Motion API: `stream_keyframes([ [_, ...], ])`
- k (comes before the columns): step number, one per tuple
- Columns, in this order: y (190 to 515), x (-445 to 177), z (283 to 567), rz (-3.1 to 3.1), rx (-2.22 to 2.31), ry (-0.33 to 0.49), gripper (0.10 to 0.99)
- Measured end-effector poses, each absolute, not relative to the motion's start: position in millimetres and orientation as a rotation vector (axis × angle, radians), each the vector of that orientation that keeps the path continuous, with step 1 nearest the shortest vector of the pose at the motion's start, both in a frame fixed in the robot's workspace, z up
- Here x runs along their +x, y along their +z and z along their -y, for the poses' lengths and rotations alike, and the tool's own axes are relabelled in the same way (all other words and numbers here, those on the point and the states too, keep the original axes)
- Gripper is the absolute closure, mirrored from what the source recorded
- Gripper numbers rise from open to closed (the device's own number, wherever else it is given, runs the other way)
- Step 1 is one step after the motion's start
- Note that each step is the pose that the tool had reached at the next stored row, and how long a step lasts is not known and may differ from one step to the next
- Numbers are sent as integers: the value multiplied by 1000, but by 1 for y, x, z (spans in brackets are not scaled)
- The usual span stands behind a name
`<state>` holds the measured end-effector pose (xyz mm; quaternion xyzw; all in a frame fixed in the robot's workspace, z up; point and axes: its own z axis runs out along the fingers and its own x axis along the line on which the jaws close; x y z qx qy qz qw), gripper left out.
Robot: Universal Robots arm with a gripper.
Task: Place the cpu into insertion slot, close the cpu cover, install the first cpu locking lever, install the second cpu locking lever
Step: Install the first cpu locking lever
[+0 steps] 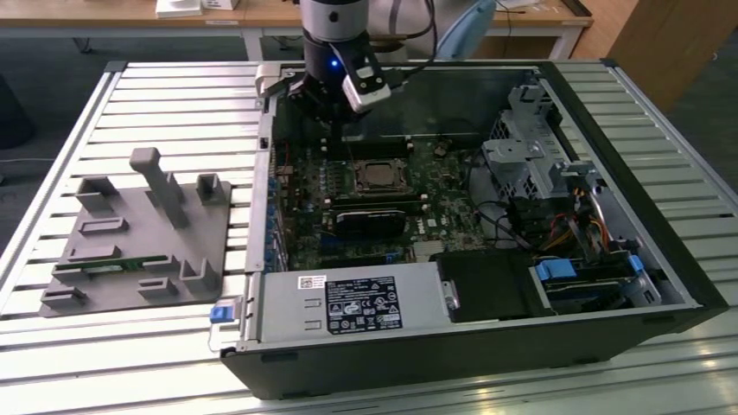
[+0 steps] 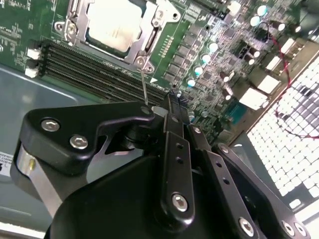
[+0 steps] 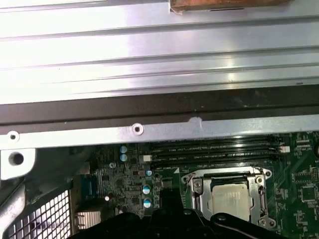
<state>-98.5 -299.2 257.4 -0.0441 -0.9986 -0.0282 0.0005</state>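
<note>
Risk, lever: the thin wire lever (image 2: pixel 143 82) stands upright off a corner of the cpu cover (image 2: pixel 151 36), with its free end right at the pincer (image 2: pixel 162 107). A push off line could likely bend the wire, or let it spring away before it catches under its hook.
Risk, board: the memory slots (image 2: pixel 99 69) lie just beside the socket. A stray descent could strike them or the green board (image 2: pixel 25 30).
Risk, cover: the frame looks to be down over the chip. If it is not lying fully flat, forcing the lever could load the chip unevenly.
Pincer, place: the pincer (image 1: pixel 335 121) hangs in the upper middle of the exterior view, inside the open case (image 1: pixel 461 363), up and left of the socket in that frame.
Pincer, opening: it stands shut; cannot tell whether it grips the wire or only touches it.
Cpu: the cpu (image 2: pixel 117 25) sits in the insertion slot (image 1: pixel 355 186), near the middle of the exterior view. Its silver face shows through the cover's window.
</note>
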Motion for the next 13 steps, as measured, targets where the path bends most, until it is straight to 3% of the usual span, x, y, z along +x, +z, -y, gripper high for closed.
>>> stream_keyframes([
  [13,256,-65,296,3136,-138,-89,976],
])
